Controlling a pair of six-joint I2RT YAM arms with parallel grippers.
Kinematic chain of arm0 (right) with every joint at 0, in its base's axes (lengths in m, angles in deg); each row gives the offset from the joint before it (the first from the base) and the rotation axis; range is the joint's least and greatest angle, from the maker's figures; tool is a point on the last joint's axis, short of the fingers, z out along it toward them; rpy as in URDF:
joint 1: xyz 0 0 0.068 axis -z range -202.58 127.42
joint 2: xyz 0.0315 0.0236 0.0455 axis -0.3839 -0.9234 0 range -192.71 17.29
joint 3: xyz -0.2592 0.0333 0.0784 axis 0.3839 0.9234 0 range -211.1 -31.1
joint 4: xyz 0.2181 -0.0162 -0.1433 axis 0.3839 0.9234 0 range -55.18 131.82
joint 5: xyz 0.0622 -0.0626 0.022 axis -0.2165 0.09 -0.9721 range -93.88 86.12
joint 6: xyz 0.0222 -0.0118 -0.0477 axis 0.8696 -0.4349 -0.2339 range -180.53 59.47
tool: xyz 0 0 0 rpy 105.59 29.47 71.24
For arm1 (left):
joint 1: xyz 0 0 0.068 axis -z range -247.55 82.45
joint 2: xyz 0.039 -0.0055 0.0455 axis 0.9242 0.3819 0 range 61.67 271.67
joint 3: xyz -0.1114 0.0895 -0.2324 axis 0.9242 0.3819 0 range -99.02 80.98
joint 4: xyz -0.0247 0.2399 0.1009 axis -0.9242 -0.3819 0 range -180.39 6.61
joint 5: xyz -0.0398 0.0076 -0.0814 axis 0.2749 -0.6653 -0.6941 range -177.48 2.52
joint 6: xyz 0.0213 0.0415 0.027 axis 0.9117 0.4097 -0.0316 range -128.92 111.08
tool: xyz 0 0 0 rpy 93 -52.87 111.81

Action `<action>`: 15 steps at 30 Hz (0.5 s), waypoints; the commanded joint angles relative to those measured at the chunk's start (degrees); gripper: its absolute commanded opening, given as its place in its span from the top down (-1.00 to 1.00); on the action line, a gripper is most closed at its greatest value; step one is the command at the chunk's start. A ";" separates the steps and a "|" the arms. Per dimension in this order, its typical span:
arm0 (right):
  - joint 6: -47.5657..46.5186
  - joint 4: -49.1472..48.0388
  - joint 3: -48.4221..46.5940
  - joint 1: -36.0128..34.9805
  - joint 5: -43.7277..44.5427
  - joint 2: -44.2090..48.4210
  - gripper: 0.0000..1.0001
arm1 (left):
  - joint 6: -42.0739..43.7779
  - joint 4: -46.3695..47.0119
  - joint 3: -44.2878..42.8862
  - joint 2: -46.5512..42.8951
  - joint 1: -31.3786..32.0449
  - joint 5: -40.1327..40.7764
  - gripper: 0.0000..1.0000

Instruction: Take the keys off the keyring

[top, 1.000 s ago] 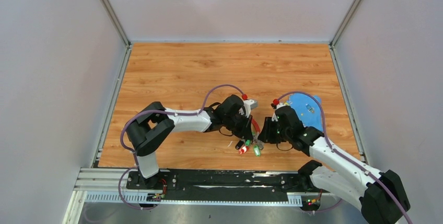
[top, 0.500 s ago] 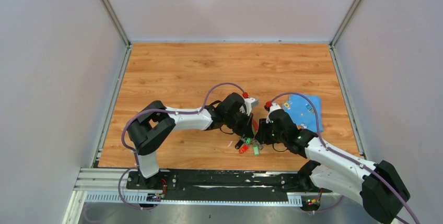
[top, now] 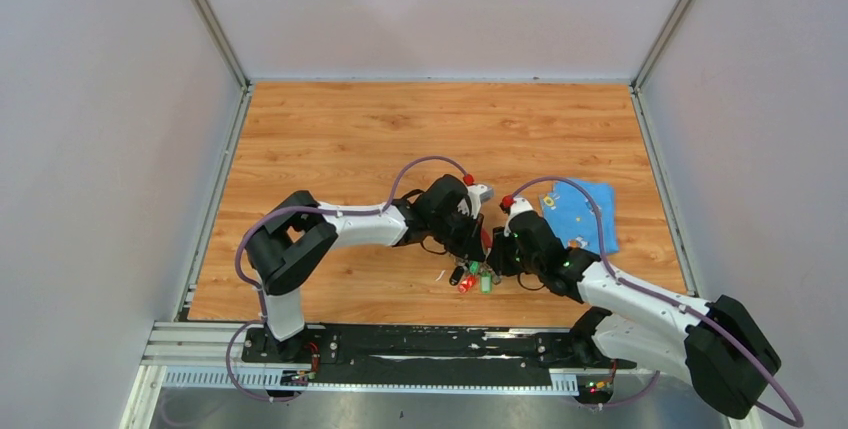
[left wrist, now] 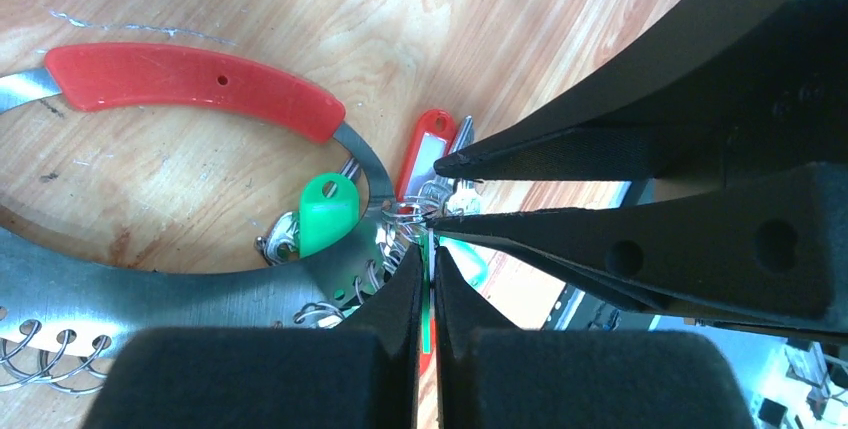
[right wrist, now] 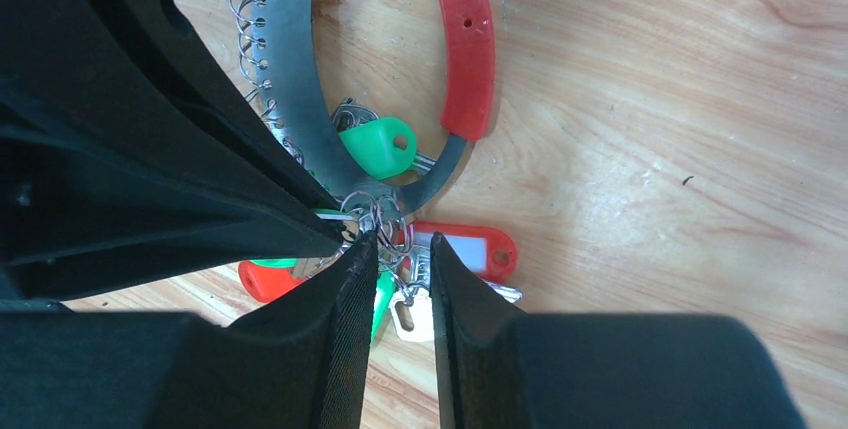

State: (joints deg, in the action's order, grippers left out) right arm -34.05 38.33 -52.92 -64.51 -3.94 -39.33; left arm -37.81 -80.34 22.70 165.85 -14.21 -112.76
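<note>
Green key tag sits pinched in your shut left claw (left wrist: 432,254). Right claw (right wrist: 400,241), barely open, straddles the keys (right wrist: 378,146): close, then pull.

The counter (left wrist: 250,9) reads to me as varnished wood grain, lightly scratched. The keyring (left wrist: 200,289) is a dull brushed-metal band edged with thin shiny wire loops (left wrist: 40,359). Its red part (left wrist: 190,84), at ten o'clock in my left wrist view, is glossy, smooth plastic. The keys (left wrist: 328,211) wear shiny green and red plastic caps. The right tool (right wrist: 400,249) is matt black, finely textured inside. At two o'clock from the keyring, overhead, the blue cloth (top: 585,214) looks soft and matt.
</note>
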 commanded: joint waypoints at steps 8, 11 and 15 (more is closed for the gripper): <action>-3.31 -7.94 3.25 -1.84 2.05 -0.18 0.44 | 0.17 -0.60 -3.00 1.51 -0.94 -2.70 1.00; -4.04 -9.70 4.11 -1.90 1.64 0.34 0.45 | 0.14 -0.67 -3.06 1.46 -1.20 -2.77 1.00; -4.24 -11.36 5.25 -1.92 0.93 1.13 0.46 | 0.27 -1.00 -3.16 1.08 -1.54 -2.89 1.00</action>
State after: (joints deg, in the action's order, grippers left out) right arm -36.98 30.77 -49.25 -65.36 -2.58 -39.42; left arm -37.85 -80.78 21.49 166.64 -15.28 -114.22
